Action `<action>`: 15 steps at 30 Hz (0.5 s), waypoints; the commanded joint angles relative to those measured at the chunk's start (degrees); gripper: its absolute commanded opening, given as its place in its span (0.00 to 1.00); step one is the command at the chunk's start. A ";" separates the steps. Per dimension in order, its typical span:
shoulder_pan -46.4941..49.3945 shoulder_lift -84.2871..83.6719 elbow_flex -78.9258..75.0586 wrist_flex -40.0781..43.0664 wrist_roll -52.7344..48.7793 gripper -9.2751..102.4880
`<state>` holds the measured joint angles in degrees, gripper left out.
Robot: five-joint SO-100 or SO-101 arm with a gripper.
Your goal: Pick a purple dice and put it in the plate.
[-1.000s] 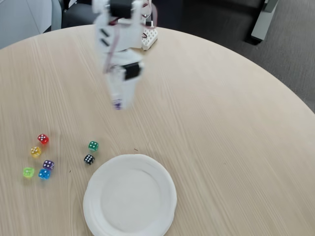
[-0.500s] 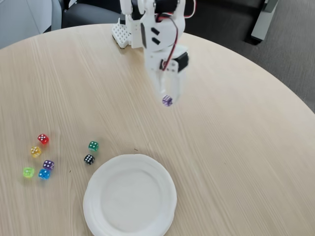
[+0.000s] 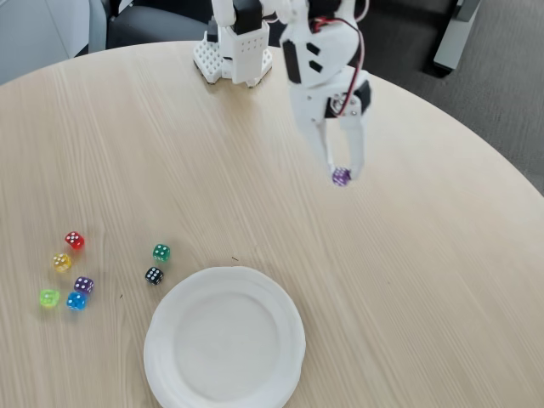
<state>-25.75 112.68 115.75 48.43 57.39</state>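
Purple and translucent, the small cube-shaped purple dice (image 3: pixel 341 177) is pinched between the two fingertips of the white plastic gripper (image 3: pixel 341 176), held above the pale wood-grain round table (image 3: pixel 425 272), right of centre and toward the far side in the fixed view; being a cube it has no long axis, and its facing and pips are too small to read. Gripper fingers point down toward the tabletop, the white arm (image 3: pixel 319 59) rising behind them to its base (image 3: pixel 235 51) at the far edge, with its top cut off by the frame. Near and left of the held cube lies the large round white paper plate (image 3: pixel 161 357), its near rim cropped. Left of the plate sit a green die (image 3: pixel 161 252) and a black die (image 3: pixel 153 275); farther left cluster a red die (image 3: pixel 75 240), a yellow die (image 3: pixel 61 262), a second purple die (image 3: pixel 83 285), a blue die (image 3: pixel 76 301) and a lime die (image 3: pixel 49 297).
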 commanded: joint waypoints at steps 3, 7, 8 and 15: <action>-0.44 -6.06 -12.83 -0.35 -0.09 0.08; -0.44 -12.83 -23.47 0.18 1.58 0.08; -0.44 -14.68 -25.84 0.53 1.76 0.08; 0.00 -24.61 -39.81 9.84 4.13 0.08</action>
<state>-26.28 89.21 80.60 55.63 60.73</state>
